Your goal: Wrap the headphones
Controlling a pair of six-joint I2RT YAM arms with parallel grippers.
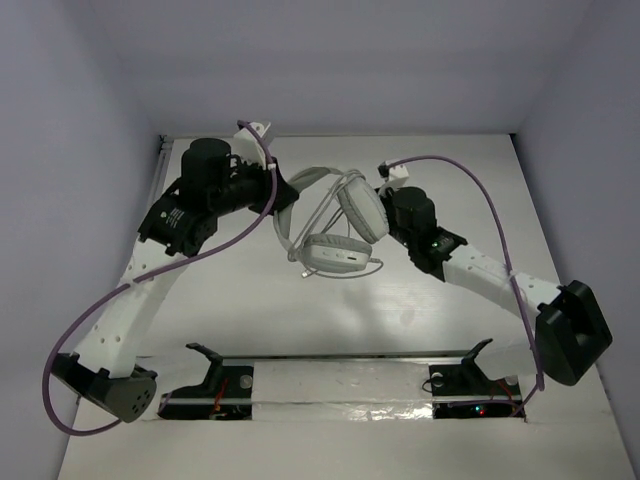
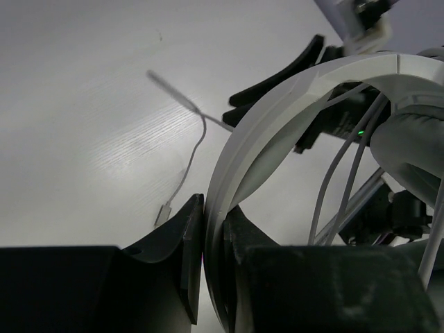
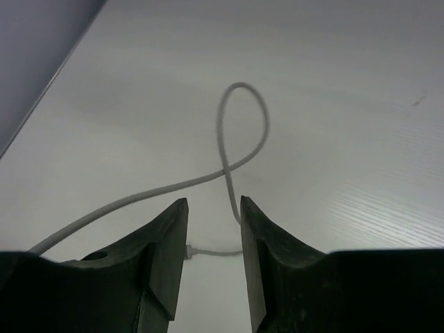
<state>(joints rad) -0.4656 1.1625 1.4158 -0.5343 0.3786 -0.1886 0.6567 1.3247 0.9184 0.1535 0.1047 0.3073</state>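
The white headphones (image 1: 335, 235) are held off the middle of the table, with the curved headband (image 1: 305, 180) toward the left and the two oval ear cups (image 1: 360, 210) lower right. My left gripper (image 1: 283, 203) is shut on the headband (image 2: 277, 118), which runs up between its fingertips (image 2: 214, 205). The thin white cord (image 2: 191, 156) hangs in the air and ends in a small plug (image 2: 164, 214). My right gripper (image 1: 383, 196) is open beside the upper ear cup. In its wrist view the jaws (image 3: 214, 201) stand apart below a loop of cord (image 3: 243, 128).
Purple arm cables (image 1: 480, 190) arc over both arms. Two black stands (image 1: 215, 365) sit on the rail at the near edge. Grey walls close in the table at the back and both sides. My right gripper's black fingers (image 2: 277, 80) show behind the headband in the left wrist view.
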